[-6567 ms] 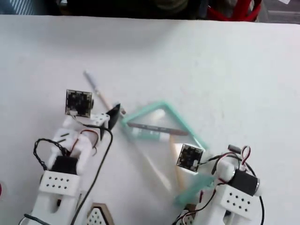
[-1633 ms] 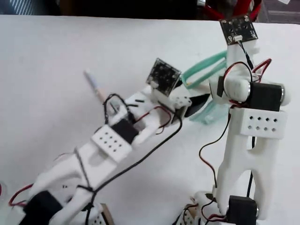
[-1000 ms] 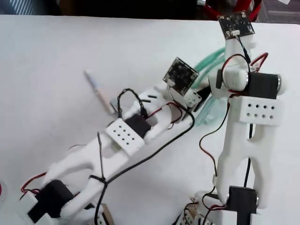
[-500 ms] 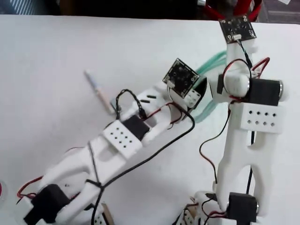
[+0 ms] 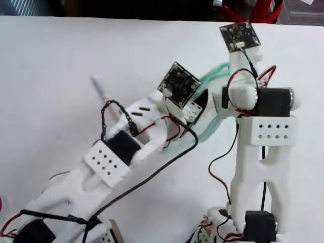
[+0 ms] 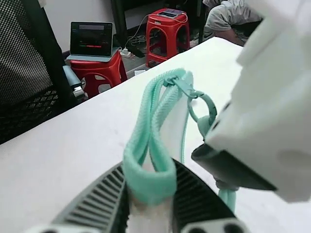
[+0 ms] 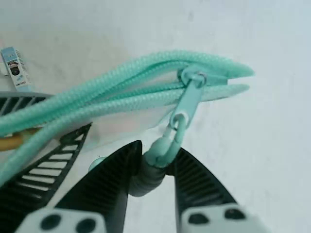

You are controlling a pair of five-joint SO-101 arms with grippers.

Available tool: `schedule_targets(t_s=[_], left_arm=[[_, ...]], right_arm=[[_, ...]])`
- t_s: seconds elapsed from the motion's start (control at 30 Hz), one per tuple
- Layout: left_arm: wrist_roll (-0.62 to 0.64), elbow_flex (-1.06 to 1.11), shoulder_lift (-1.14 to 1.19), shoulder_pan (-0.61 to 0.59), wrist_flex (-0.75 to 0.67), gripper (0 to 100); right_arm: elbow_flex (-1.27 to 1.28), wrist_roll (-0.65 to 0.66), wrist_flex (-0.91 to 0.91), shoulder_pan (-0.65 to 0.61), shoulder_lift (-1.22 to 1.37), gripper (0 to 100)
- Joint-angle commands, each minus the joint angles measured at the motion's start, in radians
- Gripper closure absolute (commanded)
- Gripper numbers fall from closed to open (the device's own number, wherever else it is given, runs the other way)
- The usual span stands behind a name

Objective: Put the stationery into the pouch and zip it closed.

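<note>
Desk (image 5: 61,50) first: white, w/ both arms stretched toward its far edge, right of centre. The left arm (image 5: 116,152) lies on a diagonal; the right arm (image 5: 263,136) stands tall beside it. Between them we see the pouch (image 5: 208,77), clear w/ teal edging, held near the far edge and prob. off the surface.

The left gripper (image 6: 148,182) is clamped on one end of the teal edging. The right gripper (image 7: 158,153) is pinched on the tab of the zip pull (image 7: 187,104), w/ the slider close to the pouch's other end. A yellow item (image 7: 9,142), maybe a pencil, shows inside. One pen (image 5: 99,88) lies on the desk left of centre, outside the pouch.

Risks, as we judge them:
- Zipping now would shut that pen out, leaving the task incomplete.
- The tab looks small & smooth, so it could slip from the right jaws under pull.
- If the left grip gives, the edging goes slack & the slider may jam or just drag the whole pouch.
- If the mouth is unzipped, tilting it down could spill the contents.
</note>
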Motion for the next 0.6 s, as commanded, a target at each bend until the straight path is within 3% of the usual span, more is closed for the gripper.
schedule_targets(t_s=[0.0,0.17,0.5,0.57], left_arm=[[-0.002,-0.032,-0.094,-0.064,0.041,97],[-0.002,0.037,-0.12,-0.056,0.051,97],[-0.006,0.318,-0.12,-0.05,-0.284,97],[-0.006,0.327,-0.12,-0.048,-0.293,97]], right_arm=[[0.015,-0.015,0.012,-0.048,0.001,98.1],[0.034,-0.011,0.012,-0.058,0.001,98.1],[0.028,-0.017,-0.001,-0.024,-0.005,97.5],[0.015,-0.018,0.005,0.021,-0.015,91.8]])
